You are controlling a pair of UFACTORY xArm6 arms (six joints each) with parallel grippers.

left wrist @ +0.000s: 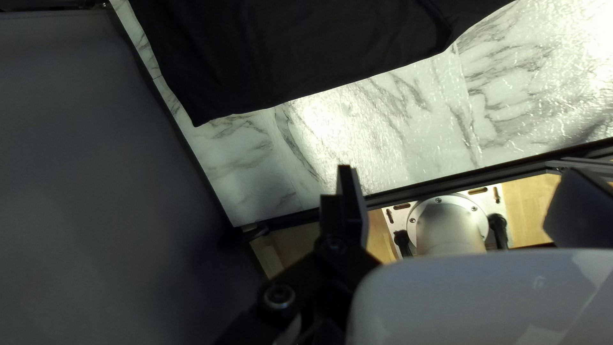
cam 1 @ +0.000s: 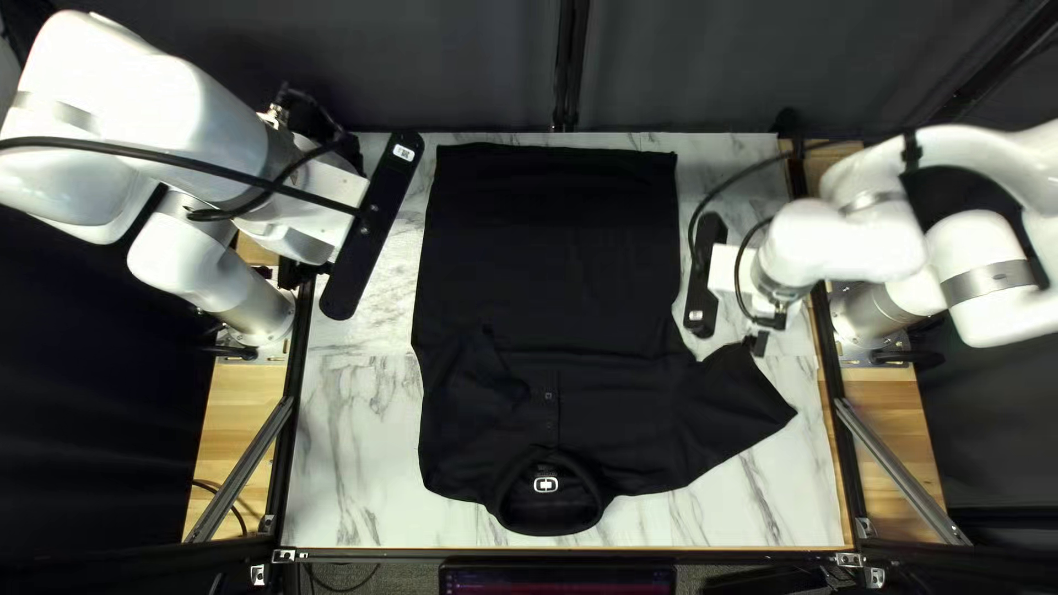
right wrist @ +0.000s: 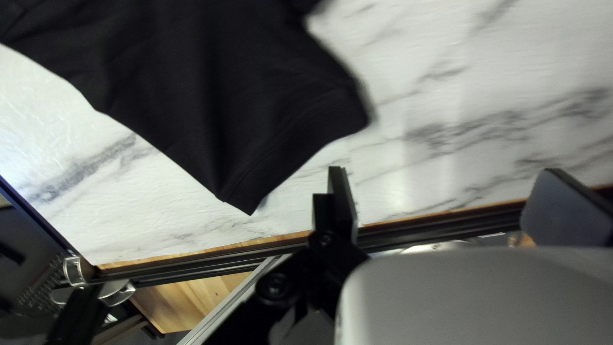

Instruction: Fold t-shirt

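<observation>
T-shirt (cam 1: 540, 264), one, lies spread; left claw (cam 1: 320, 226) and right claw (cam 1: 758, 343), two, gape.

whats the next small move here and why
I'd probably lower the open right gripper onto the cuff of the outstretched sleeve: it's close by, and that sleeve still juts out, while the other sleeve appears folded in over the shirt.

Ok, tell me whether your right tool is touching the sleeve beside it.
Apart: the right wrist view shows marbled table between the right tool and the sleeve.
</observation>
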